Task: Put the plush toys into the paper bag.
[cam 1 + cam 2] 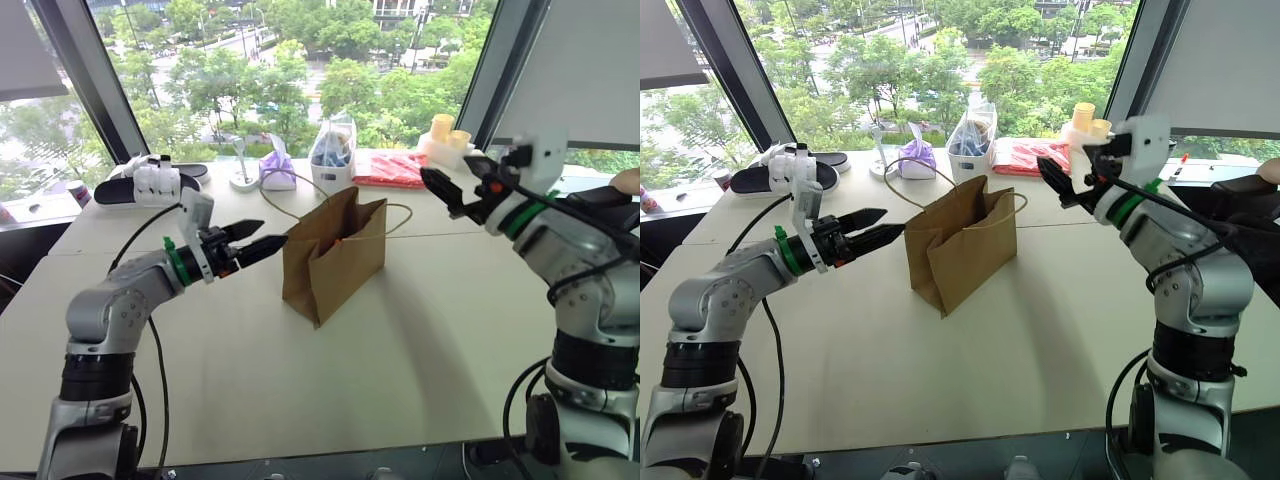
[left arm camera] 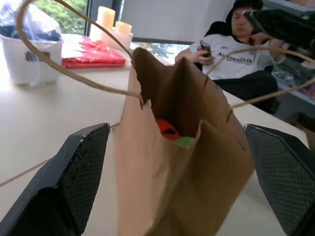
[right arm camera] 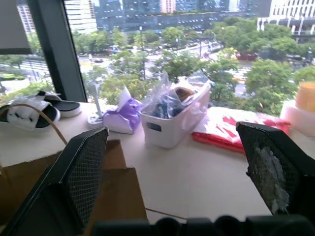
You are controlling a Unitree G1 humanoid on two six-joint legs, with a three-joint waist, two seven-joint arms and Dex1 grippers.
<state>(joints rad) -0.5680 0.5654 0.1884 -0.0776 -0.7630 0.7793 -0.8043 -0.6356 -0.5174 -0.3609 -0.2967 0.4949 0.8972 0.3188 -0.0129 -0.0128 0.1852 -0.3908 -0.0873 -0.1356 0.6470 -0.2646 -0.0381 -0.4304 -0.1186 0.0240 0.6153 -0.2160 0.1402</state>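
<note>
The paper bag (image 1: 335, 255) stands in the middle of the pale bench (image 1: 400, 350). Both plush toys (image 2: 172, 133) sit inside it. The left hand (image 1: 262, 240) and right hand (image 1: 447, 191) are spread wide, holding nothing. Big windows (image 1: 280, 70) behind the bench's far edge show green trees.

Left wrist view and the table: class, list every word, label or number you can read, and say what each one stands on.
Person's white shirt: a dark line of print across the chest, too blurred to read.
White tub: a small dark label on its side, too small to read.
Paper bag: plain brown, no print.
Nothing else carries text.
</note>
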